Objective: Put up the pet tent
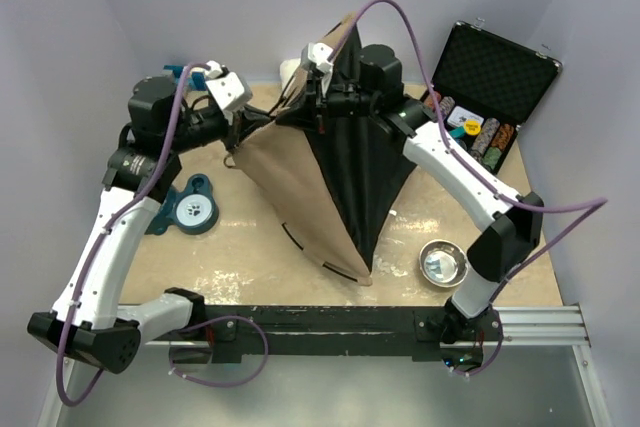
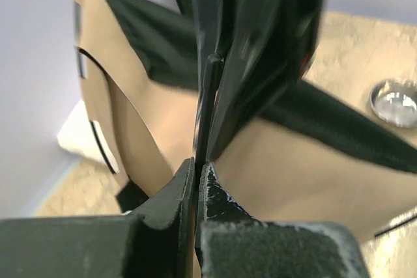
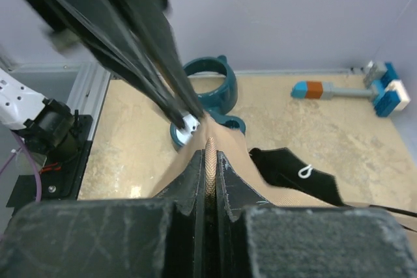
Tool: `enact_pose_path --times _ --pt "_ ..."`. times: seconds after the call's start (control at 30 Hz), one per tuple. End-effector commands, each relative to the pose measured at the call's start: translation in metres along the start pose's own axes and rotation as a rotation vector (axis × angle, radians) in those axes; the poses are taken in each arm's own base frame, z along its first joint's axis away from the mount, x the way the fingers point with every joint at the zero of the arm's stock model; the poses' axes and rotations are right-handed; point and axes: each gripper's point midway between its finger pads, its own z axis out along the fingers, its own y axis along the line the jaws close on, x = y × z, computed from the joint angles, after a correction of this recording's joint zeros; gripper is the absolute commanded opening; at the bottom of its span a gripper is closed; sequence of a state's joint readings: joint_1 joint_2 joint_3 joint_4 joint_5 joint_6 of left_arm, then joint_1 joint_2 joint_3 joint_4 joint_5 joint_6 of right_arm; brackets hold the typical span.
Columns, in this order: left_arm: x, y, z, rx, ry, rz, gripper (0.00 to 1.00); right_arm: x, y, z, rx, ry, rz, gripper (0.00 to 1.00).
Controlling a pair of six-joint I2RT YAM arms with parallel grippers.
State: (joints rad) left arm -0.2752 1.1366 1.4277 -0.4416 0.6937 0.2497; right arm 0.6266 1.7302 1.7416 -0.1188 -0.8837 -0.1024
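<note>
The pet tent (image 1: 330,187), a large tan fabric shelter with black lining and thin dark poles, hung folded like a shut umbrella over the middle of the beige desk (image 1: 230,257), its lower edge resting there. The left fingers (image 2: 172,193) were pinched on a dark pole and tan panel near the top. The right fingers (image 3: 189,180) were clamped on a tan fold beside them. Holding the peak high probably let the panels hang free for spreading.

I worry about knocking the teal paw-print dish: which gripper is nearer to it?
Left. The left gripper, shut on the pet tent edge, is just beyond the teal dish; the right gripper pinches the tent's top, just to the right.
</note>
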Motion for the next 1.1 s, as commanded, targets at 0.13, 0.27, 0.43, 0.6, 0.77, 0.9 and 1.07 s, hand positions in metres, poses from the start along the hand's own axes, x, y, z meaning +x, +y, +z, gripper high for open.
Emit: enact_pose_path --times 0.13,0.27,0.43,0.6,0.77,0.9,1.07 --pt "0.14 -0.007 -0.001 0.025 0.387 -0.189 0.0 -0.052 0.02 -0.034 -0.001 -0.095 -0.156 0.0" --pt "0.154 0.002 -0.01 0.013 0.404 -0.213 0.0 -0.05 0.013 -0.043 0.015 -0.092 -0.173 0.0" --pt "0.148 -0.003 -0.012 0.045 0.38 -0.163 0.0 -0.041 0.007 -0.049 0.013 -0.082 -0.159 0.0" --pt "0.145 -0.008 -0.01 0.086 0.37 -0.155 0.0 -0.039 0.005 -0.045 -0.002 -0.086 -0.15 0.0" --pt "0.142 -0.013 -0.004 0.112 0.369 -0.159 0.0 -0.037 0.009 -0.038 -0.05 -0.08 -0.133 0.0" --pt "0.135 -0.014 -0.002 0.117 0.353 -0.151 0.0 -0.031 0.011 -0.035 -0.068 -0.06 -0.13 0.0" --pt "0.132 -0.018 -0.003 0.135 0.344 -0.142 0.0 -0.023 0.007 -0.031 -0.066 -0.033 -0.123 0.0"
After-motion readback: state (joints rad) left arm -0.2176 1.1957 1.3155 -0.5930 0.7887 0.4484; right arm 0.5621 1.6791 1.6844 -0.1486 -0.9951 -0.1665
